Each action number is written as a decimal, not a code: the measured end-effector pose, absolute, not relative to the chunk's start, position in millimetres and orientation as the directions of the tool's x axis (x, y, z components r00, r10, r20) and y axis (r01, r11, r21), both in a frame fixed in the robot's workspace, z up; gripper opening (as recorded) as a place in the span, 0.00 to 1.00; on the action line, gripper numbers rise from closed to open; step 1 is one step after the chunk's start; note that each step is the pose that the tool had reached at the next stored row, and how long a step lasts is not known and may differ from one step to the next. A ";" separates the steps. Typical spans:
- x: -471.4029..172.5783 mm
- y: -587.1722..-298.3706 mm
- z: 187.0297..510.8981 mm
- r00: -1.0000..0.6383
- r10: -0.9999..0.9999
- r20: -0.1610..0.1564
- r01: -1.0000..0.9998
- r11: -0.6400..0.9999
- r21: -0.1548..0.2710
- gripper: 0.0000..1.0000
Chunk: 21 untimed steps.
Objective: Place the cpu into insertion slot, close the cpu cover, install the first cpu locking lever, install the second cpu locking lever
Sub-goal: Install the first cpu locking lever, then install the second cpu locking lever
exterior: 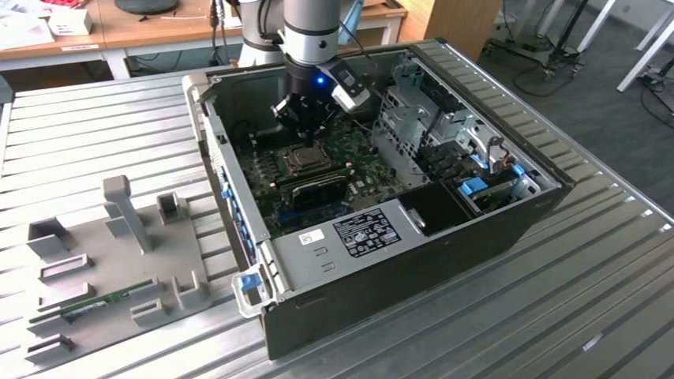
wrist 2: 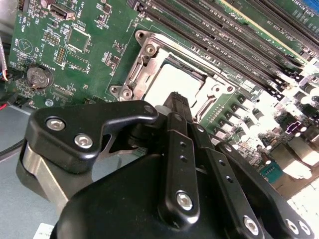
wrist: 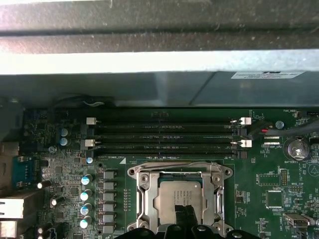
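From where I sit, the exterior view's left holds a grey fixture tray [exterior: 116,260] on the slatted tabletop [exterior: 84,118], well apart from the work. Moving toward the exterior view's right, the open computer case [exterior: 421,237] lies on its side with the green board [exterior: 316,181] exposed, and my arm reaches down into it so that the end effector [exterior: 305,118] hangs just above the insertion slot [exterior: 305,160].

In the first wrist view the cpu [wrist: 180,198] already sits flat in the insertion slot [wrist: 144,199], its tan metal face showing through the cut-out of the cpu cover [wrist: 218,196], which looks to be lying down over it. The end effector [wrist: 183,215] has its two dark fingertips pressed close together with nothing between them, their ends right at the chip's face; I cannot tell whether they touch it. In the second wrist view the same closed tips [wrist 2: 178,102] stand over the bright chip [wrist 2: 164,82].

My judgement: the chip is light, stiff and fragile, with delicate contacts beneath, so it tolerates no sideways shove. The cover is thin springy sheet metal, best pushed on its frame edge, not over the chip. The long black memory slots [wrist: 164,134] lie just beside the socket.
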<state>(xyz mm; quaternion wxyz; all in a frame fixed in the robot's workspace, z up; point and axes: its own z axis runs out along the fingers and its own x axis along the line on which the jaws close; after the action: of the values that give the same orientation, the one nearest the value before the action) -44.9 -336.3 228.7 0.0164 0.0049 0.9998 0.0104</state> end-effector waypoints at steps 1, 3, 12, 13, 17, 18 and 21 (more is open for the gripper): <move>-44.9 -336.3 228.7 -0.999 0.010 -0.033 0.010 1.000 0.021 0.10; -44.9 -336.3 230.2 -0.999 0.010 -0.033 0.009 1.000 0.021 0.10; -44.9 -336.3 235.7 -0.999 0.010 -0.033 0.010 1.000 0.021 0.10; -44.9 -336.4 239.3 -0.999 0.010 -0.033 0.010 1.000 0.021 0.10; -44.9 -336.4 239.5 -0.999 0.010 -0.033 0.010 1.000 0.021 0.10; -44.9 -336.3 239.5 -0.999 0.010 -0.033 0.009 1.000 0.021 0.10; -45.0 -336.4 240.6 -0.999 0.010 -0.032 0.010 1.000 0.020 0.10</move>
<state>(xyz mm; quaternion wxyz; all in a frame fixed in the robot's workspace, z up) -45.0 -336.4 240.6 0.0162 0.0049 0.9998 0.0101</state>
